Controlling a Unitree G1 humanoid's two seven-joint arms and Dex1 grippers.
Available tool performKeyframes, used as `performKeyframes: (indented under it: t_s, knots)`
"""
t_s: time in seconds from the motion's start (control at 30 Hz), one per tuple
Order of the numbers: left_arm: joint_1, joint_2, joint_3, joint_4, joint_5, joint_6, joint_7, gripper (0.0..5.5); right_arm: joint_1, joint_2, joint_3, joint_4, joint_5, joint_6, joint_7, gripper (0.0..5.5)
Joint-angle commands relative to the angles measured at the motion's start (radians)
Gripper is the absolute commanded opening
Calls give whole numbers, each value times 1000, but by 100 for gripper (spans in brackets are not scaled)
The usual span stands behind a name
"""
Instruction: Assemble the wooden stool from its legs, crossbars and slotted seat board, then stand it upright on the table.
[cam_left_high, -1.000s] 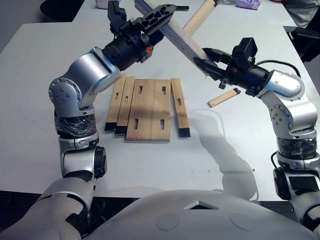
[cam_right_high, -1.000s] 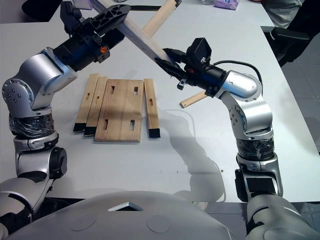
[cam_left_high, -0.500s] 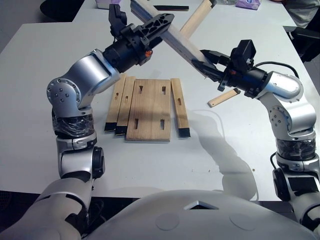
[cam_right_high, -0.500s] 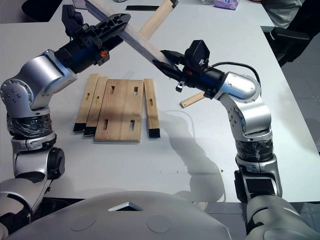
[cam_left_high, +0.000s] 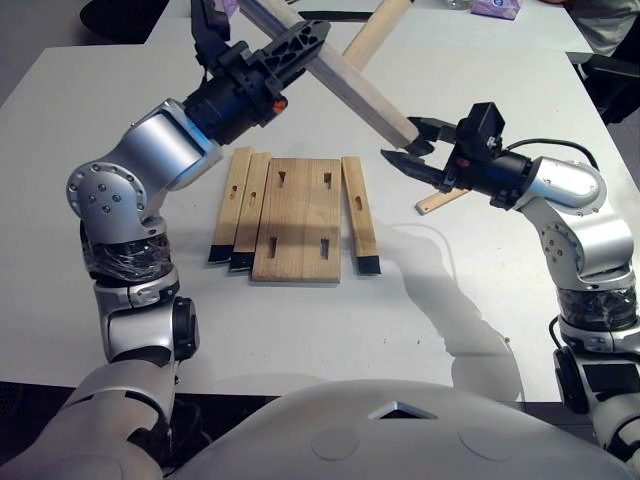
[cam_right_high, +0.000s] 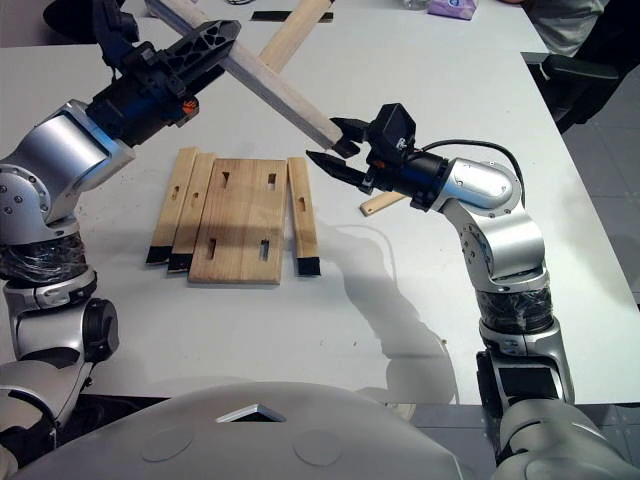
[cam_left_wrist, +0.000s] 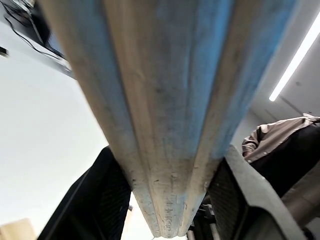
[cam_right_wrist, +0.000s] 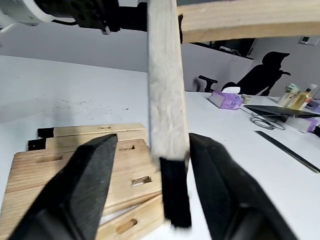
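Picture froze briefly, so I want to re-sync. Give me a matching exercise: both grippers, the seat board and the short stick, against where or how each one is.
Things:
1. left gripper
2. right gripper
3. seat board
4. short stick

States:
A. flat on the table between loose legs
B. open, at the lower end of the raised leg
C. lying on the table, one end behind the right gripper
D. shut on the raised leg, above the table

Pairs: 1-D, 2-B, 3-A, 4-C
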Motion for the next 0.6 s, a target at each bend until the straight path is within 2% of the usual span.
performKeyframes:
  t_s: [0.03, 0.13, 0.23, 0.33, 0.43, 0.6]
  knots:
    - [-12, 105, 51, 4, 146, -25, -145, 206, 29, -58, -60, 38, 3, 16, 10, 303]
    - [42, 241, 72, -26, 290, -33, -391, 205, 53, -72, -119, 80, 3, 36, -30, 303]
    - [221, 418, 129, -114, 374, -22, -746, 205, 45, -45, -143, 125, -11, 22, -85, 303]
    - [285, 559, 122, -91, 455, -48, -1074, 205, 109, -30, -185, 89, -18, 10, -154, 303]
    - [284, 602, 68, -23, 558, -133, -1272, 205, 124, -10, -192, 82, -28, 0, -204, 303]
    - [311, 584, 10, 74, 756, -368, -1523, 205, 80, 6, -172, 131, -50, -20, -238, 303]
